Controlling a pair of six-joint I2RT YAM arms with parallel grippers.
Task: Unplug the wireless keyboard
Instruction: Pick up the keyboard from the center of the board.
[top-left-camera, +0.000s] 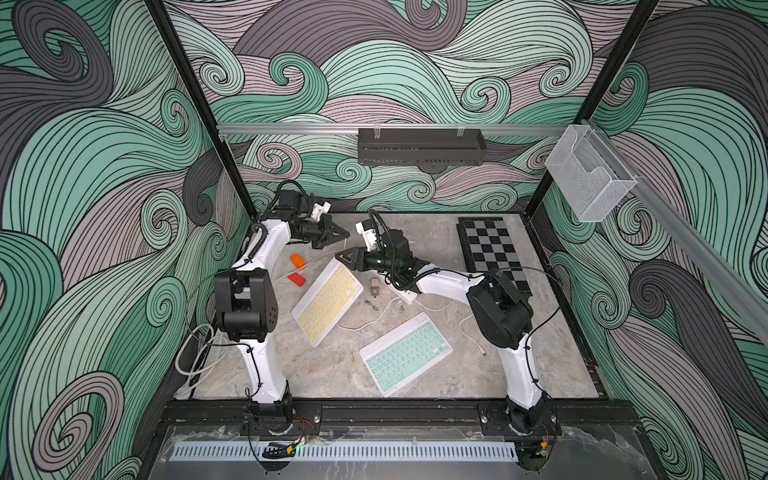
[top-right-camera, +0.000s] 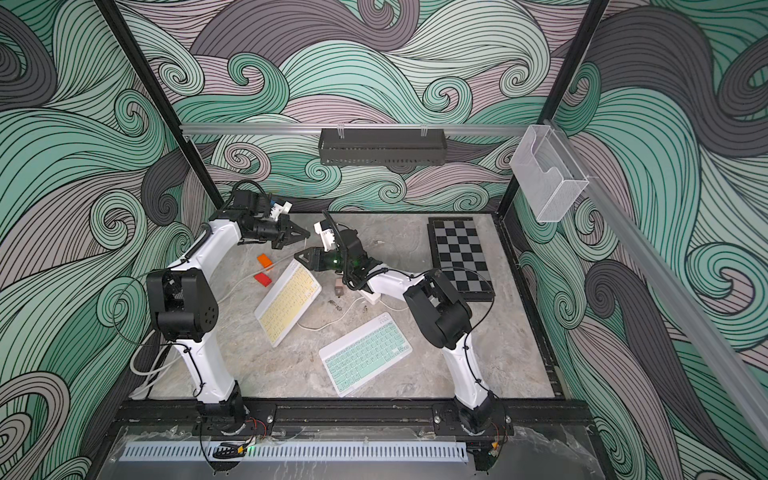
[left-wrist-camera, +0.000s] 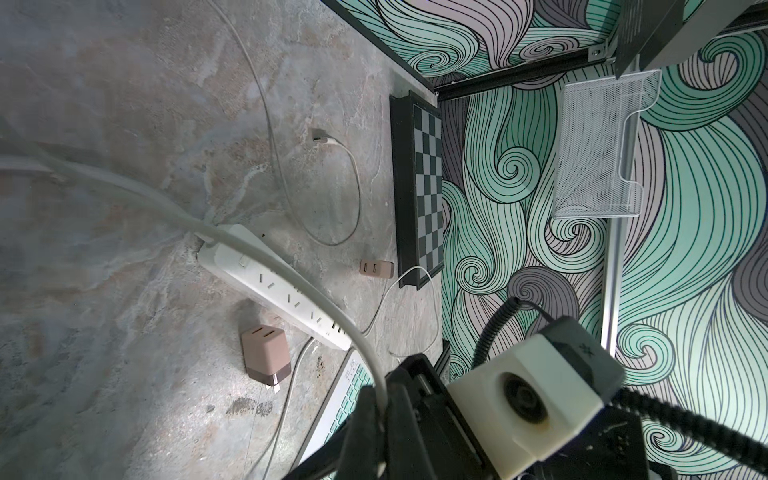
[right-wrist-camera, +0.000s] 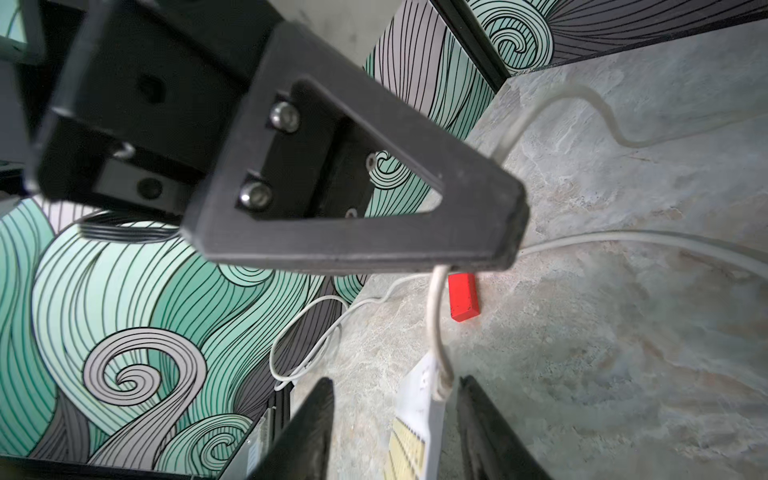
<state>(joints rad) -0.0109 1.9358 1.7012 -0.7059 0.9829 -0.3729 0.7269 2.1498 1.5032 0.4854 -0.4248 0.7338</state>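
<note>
In the foreground lies the mint keyboard. Beyond it, mid-table, the yellow keyboard has a white cable plugged into its far corner. There the right gripper stands part-open, its jaws hovering over that corner and gripping nothing. Farther back, the left gripper is clamped on the cable near the plug. A pull now would likely drag the unbraced keyboard or strain the cord.
</note>
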